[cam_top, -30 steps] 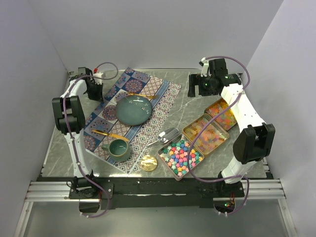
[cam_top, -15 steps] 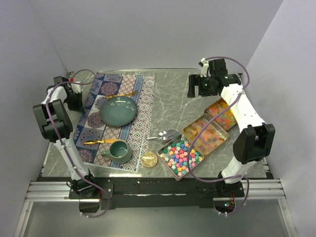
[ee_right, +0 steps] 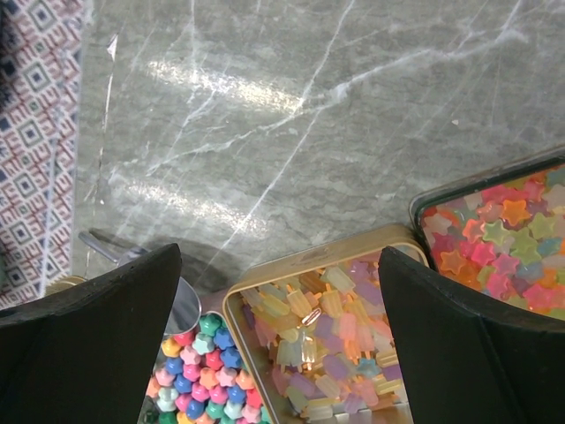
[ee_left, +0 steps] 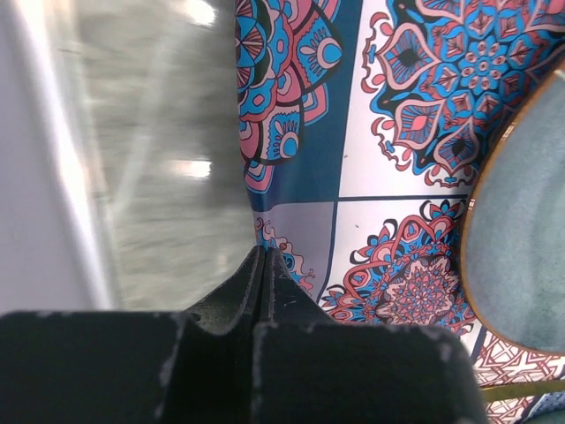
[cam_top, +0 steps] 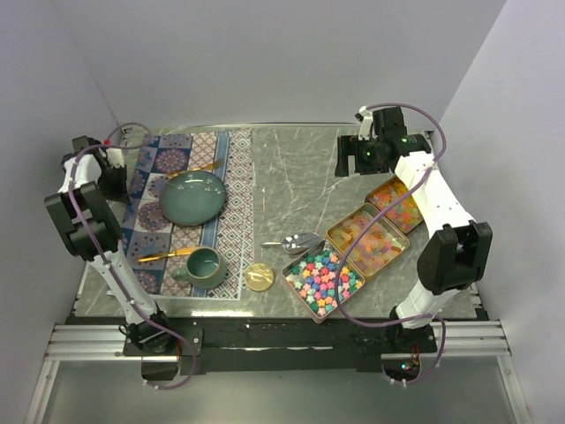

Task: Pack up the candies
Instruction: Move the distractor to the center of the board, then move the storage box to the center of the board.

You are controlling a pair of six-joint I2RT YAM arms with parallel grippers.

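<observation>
The candies fill three open tins at the right front: bright star pieces (cam_top: 323, 280) (ee_right: 199, 380), pastel popsicle-shaped ones (cam_top: 368, 238) (ee_right: 340, 340), and translucent orange-pink stars (cam_top: 399, 201) (ee_right: 499, 238). My right gripper (cam_top: 353, 161) (ee_right: 278, 252) hangs open and empty above the bare table behind the tins. My left gripper (cam_top: 113, 177) (ee_left: 263, 253) is at the far left, shut on the left edge of the patterned placemat (cam_top: 231, 190) (ee_left: 380, 106).
On the placemat stand a teal plate (cam_top: 192, 196) (ee_left: 521, 256), a teal cup (cam_top: 204, 265) and two gold utensils (cam_top: 163, 254). A metal scoop (cam_top: 300, 241) (ee_right: 177, 305) and a round gold lid (cam_top: 259, 276) lie beside the star tin. Walls close off the left, right and back.
The left gripper has dragged the placemat to the left and swung it straight; plate, cup and utensils rode along. The gold lid shifted left slightly. The right arm stayed still.
</observation>
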